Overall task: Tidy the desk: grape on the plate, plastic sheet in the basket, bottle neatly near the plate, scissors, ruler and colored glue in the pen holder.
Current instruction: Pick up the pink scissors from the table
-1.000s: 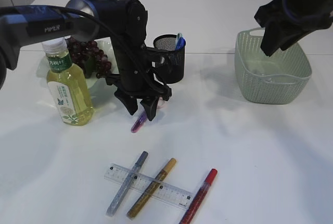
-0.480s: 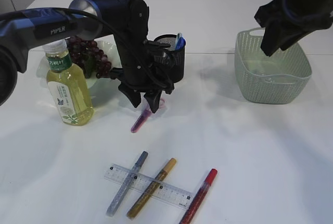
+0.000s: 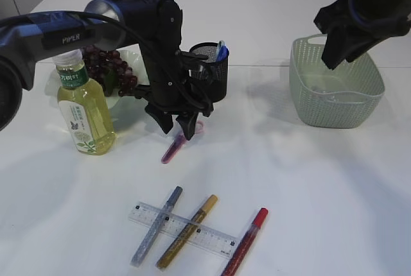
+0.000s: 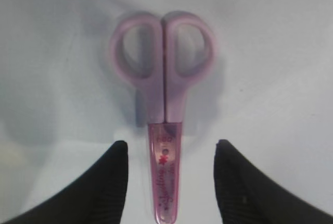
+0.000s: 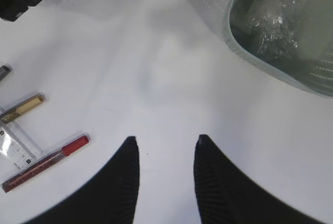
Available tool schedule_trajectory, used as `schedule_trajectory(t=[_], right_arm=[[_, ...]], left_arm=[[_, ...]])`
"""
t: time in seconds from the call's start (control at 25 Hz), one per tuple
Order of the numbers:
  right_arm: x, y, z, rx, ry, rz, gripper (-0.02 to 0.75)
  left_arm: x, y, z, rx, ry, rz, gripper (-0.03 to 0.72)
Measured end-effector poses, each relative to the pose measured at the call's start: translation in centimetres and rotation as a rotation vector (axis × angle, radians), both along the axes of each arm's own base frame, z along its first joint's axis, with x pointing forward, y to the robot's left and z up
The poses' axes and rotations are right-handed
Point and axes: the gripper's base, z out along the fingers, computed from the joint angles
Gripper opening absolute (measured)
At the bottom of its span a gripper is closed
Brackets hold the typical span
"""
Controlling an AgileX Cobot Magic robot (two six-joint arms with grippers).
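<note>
— Left gripper [image 3: 179,126] first: what is it doing compared with a second ago?

— It is hanging at about the same height over the pink scissors [image 3: 178,142] as it was a second ago. In the left wrist view its fingers [image 4: 112,177] are spreading to either side of the capped blades without touching them, and the scissors [image 4: 164,125] are lying flat on the white tabletop [image 3: 308,186], handles pointing away from the camera.

— Are the scissors shifting at all?

— No, they are lying in the same spot, in front of the black mesh pen holder [image 3: 212,70].

— And the right gripper [image 5: 165,148]?

— It is staying put above the green basket [image 3: 336,90], fingers apart and holding nothing. The crumpled plastic sheet [image 5: 270,15] is sitting inside the basket.

— What about everything else?

— Nothing else is moving. The grapes [image 3: 109,67] are sitting on the plate [image 3: 131,54] behind the bottle [image 3: 82,103], which is standing upright just beside it. The clear ruler [image 3: 186,229] is lying near the front edge, with the silver glue pen [image 3: 156,226] and the gold glue pen [image 3: 186,232] crossing over it, and the red glue pen [image 3: 245,242] is touching its right end.
</note>
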Motion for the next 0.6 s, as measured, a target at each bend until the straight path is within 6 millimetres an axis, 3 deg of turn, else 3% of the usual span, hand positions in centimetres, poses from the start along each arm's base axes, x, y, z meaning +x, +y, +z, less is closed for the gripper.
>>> schedule_trajectory(t=[0.6], right_arm=[[0.0, 0.0, 0.0, -0.001, 0.000, 0.002, 0.292]], left_arm=[[0.0, 0.0, -1.2, 0.011, 0.021, 0.000, 0.385]])
